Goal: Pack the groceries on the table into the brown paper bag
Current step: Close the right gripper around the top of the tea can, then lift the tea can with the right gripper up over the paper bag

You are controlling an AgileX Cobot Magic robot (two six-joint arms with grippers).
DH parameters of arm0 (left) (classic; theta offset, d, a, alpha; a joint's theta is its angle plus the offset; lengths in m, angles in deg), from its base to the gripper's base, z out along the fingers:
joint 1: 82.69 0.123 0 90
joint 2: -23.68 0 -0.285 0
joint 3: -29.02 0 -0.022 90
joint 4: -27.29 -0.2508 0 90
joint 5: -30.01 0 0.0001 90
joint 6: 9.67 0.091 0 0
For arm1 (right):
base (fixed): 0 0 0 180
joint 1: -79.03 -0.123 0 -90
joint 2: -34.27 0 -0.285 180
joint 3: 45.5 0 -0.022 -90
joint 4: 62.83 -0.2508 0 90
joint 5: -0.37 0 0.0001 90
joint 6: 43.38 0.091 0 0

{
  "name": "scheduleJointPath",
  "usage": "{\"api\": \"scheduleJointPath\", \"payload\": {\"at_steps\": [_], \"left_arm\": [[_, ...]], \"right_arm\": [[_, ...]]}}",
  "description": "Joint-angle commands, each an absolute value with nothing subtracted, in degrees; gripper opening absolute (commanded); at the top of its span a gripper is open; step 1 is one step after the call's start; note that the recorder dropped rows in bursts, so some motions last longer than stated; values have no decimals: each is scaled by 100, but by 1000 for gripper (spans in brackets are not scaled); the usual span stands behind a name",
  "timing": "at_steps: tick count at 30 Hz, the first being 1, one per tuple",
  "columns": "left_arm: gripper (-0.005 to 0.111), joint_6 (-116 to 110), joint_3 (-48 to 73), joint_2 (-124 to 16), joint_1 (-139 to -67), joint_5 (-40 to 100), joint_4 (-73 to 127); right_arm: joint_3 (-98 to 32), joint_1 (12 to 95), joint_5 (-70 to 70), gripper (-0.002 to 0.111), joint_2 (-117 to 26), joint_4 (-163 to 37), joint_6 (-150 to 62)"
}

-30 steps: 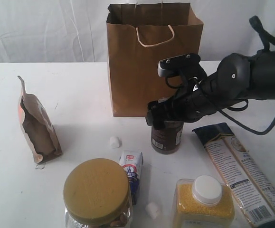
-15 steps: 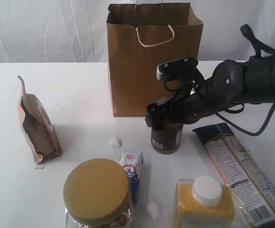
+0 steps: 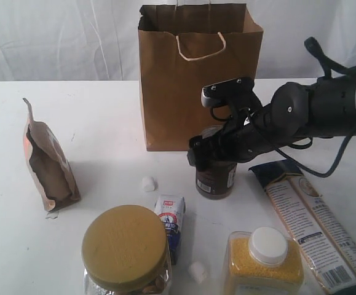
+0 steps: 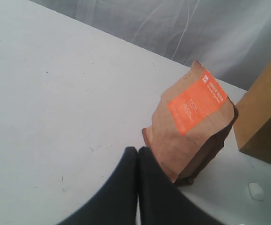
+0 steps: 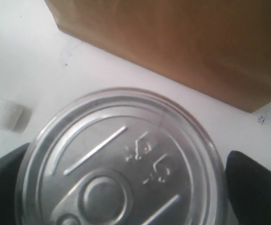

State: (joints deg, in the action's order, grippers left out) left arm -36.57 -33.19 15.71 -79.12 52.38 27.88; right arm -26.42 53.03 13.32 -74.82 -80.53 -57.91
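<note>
Right claw (image 5: 126,187) spread wide astride one dark metal pull-tab can (image 3: 214,181); left claw (image 4: 137,154) pressed together (near one brown paper pouch (image 4: 191,126)); two white marshmallows (image 3: 148,183).

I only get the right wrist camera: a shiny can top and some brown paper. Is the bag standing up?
Observer: Yes, the bag stands upright, open on top, just behind the can.
Child: What's the other claw doing?
Observer: The left gripper is shut on nothing; its camera sees a brown pouch standing.
Child: More food left?
Observer: Yes, a gold-lidded jar at the front edge.
</note>
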Motion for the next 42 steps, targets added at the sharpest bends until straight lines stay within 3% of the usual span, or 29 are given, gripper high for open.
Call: {"api": "scheduleJointPath", "payload": {"at_steps": [1, 4, 7, 14, 18, 32, 42], "left_arm": [[0, -3621, -3274, 1589, -7940, 5235, 2855], [0, -3625, -3274, 1589, -7940, 5225, 2855], [0, -3625, -3274, 1589, -7940, 5214, 2855], [0, -3625, -3274, 1589, -7940, 5214, 2855], [0, -3625, -3274, 1589, -7940, 5214, 2855], [0, -3625, -3274, 1589, -7940, 4740, 2928], [0, -3625, -3274, 1589, -7940, 4740, 3197]], "right_arm": [[-2647, 5280, 1318, 105, -7580, -8072, -5864], [-2647, 5280, 1306, 102, -7589, -8072, -5864], [-2647, 5280, 1281, 88, -7579, -8072, -5864], [-2647, 5280, 1360, 24, -7578, -8096, -5841], [-2647, 5280, 1444, 0, -7407, -8118, -5841], [-2647, 5280, 3062, 0, -4795, -8009, -5864], [-2647, 5280, 3140, 0, -3116, -7708, -5849]]}}
